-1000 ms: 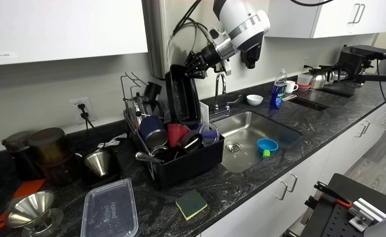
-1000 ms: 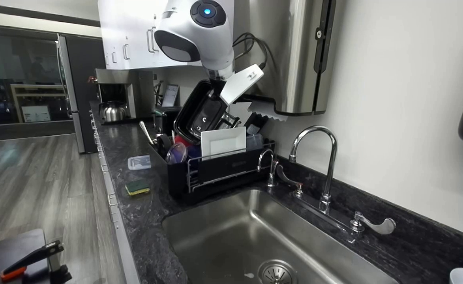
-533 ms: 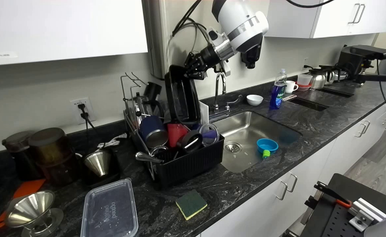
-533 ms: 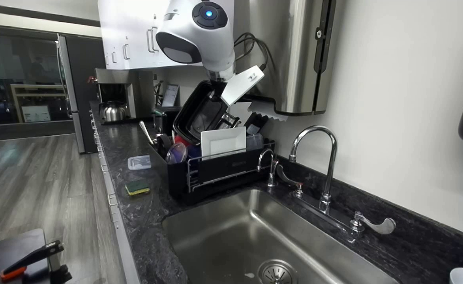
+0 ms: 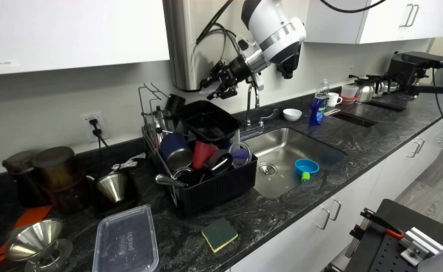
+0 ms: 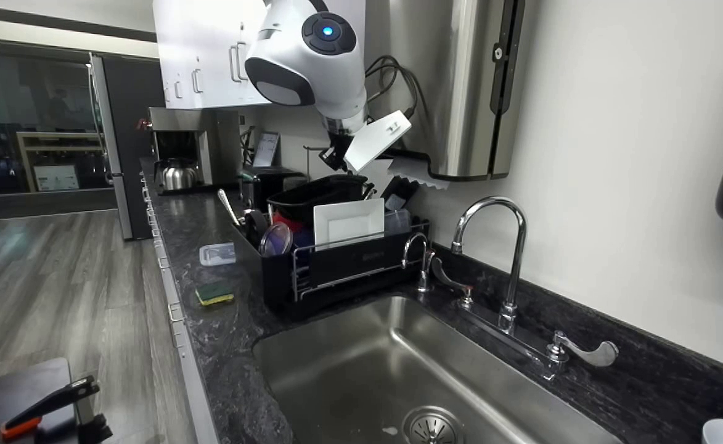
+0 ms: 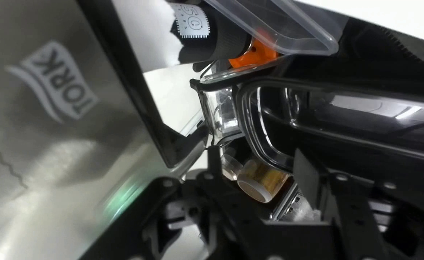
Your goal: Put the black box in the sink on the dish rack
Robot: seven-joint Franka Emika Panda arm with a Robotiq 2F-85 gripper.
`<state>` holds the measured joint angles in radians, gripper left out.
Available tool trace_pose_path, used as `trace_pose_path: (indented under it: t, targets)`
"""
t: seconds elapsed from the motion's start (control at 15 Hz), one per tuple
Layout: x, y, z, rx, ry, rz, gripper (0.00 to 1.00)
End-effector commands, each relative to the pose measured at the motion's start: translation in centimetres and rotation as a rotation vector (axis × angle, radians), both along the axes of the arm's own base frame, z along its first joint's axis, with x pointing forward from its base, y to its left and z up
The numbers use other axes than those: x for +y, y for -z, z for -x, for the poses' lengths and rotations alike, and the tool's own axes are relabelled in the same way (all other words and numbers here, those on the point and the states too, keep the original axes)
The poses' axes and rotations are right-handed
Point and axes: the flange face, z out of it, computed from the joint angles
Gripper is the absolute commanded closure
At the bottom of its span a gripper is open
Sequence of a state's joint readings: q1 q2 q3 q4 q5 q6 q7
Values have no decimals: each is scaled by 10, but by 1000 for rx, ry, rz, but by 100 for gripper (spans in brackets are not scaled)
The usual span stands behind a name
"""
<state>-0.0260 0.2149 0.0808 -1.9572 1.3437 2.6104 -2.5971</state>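
Note:
The black box (image 5: 209, 121) lies tilted on top of the dishes in the dish rack (image 5: 221, 192), its open side up. In an exterior view its dark rim (image 6: 321, 190) shows behind a white square plate. Just above it, my gripper (image 5: 206, 91) stands open and apart from the box. The wrist view shows the fingers (image 7: 304, 173) spread with nothing held between them, and the box (image 7: 345, 141) beyond and to the right. The stainless sink (image 5: 281, 149) is beside the rack and holds a small blue bowl (image 5: 306, 166).
A steel towel dispenser (image 7: 38, 119) hangs close beside the gripper. In the rack are a red cup (image 5: 202, 154), a blue mug (image 5: 176, 151) and the white plate (image 6: 349, 221). The chrome faucet (image 6: 518, 246) rises behind the sink. A sponge (image 5: 220, 234) lies on the counter.
Earlier my gripper was shut on the upper edge of the black box, which stood steeply upright. The jaws have opened, and the box has tipped down flatter onto the dishes.

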Motion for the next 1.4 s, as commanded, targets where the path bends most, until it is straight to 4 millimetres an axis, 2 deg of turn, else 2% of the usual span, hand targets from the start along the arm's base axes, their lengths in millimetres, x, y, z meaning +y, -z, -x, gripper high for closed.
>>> trace_pose_path:
  t: [0.0,0.13,0.2,0.4,0.67,1.0,1.33]
  targets:
    - [0,1,-2,-3,-8,17,14]
    - [1,0,1,-2,-14,14,2]
    - [2,1,6,5,-18,8,0]
    - [2,7,28,42,-37,-19,0]
    - [1,8,70,88,-75,-41,0]
    - [-13,-18,110,106,-36,-66,0]
    - [-47,-47,139,90,209,-57,0]
